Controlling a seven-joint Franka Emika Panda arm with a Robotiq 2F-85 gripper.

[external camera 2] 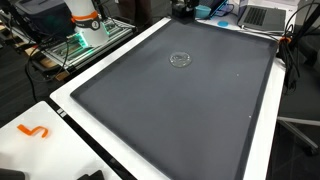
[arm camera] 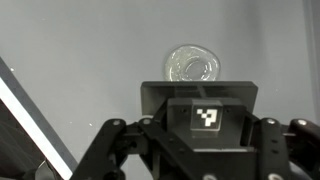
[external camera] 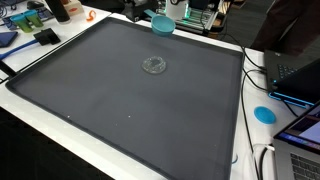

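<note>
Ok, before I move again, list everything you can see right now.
mat: one, dark grey, covers most of the white table.
dish: one, clear, on the mat, ahead of the fingers in the wrist view.
cup: one, teal, held in the air by the gripper.
disc: one, blue, on the table beside the mat.
hook: one, orange, on the table off the mat's corner.
laptop: two, one black and one grey, past the mat's far edge.
fingers: two, black, at the bottom of the wrist view; closed on the cup.
</note>
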